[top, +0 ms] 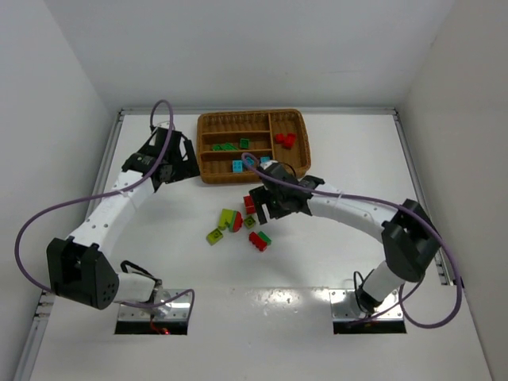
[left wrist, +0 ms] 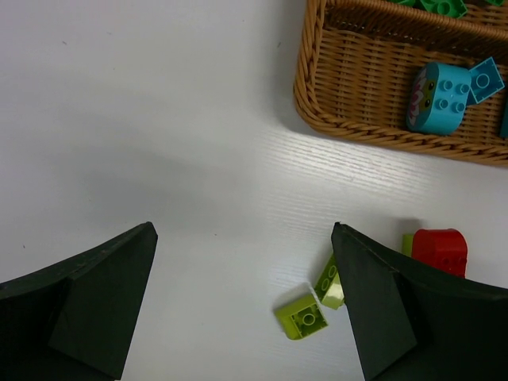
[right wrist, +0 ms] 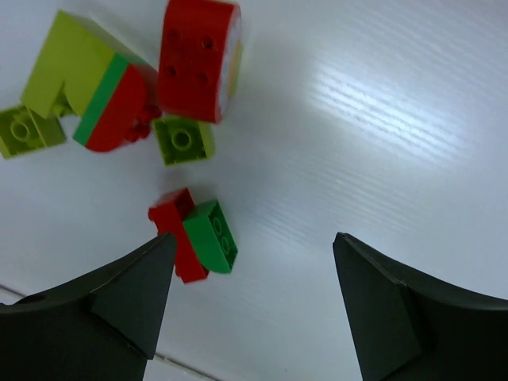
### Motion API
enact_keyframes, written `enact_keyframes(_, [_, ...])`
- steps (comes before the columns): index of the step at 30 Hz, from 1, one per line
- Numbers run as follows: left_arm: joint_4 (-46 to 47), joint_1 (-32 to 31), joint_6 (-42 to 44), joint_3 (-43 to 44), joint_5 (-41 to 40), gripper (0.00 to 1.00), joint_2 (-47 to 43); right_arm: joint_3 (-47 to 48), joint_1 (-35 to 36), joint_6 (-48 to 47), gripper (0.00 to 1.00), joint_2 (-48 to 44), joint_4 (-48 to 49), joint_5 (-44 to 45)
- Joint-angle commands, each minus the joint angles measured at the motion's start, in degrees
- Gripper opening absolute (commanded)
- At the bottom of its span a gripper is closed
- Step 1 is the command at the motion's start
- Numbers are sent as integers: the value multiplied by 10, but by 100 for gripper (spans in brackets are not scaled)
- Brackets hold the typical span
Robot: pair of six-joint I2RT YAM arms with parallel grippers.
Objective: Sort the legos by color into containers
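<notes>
Brown woven wicker tray [top: 202, 148] sits ahead, partly filled. Your left gripper [left wrist: 244, 232] and right gripper [right wrist: 254, 244] gape wide, empty. Small plastic legos [top: 229, 219] lie loose just beside it: likely light, rigid, slick; pinch flat sides.

I see a white table [top: 349, 159]. Plain white walls [top: 262, 48] stand at its back and on both sides. A thin grey strip [top: 349, 112] runs along the table's far edge.
</notes>
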Motion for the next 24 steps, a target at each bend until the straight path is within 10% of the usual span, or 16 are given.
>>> enact_keyframes(1, [12,1,0,-1,-10,99,-15,67,-4,-5,81,40,34,-5])
enact_keyframes(10, [12,1,0,-1,-15,99,-15,204,2,13,81,192,16,-23])
enact_keyframes(24, [27,1,21,-1,17,99,-41,203,-9,43,40,213,20,-9])
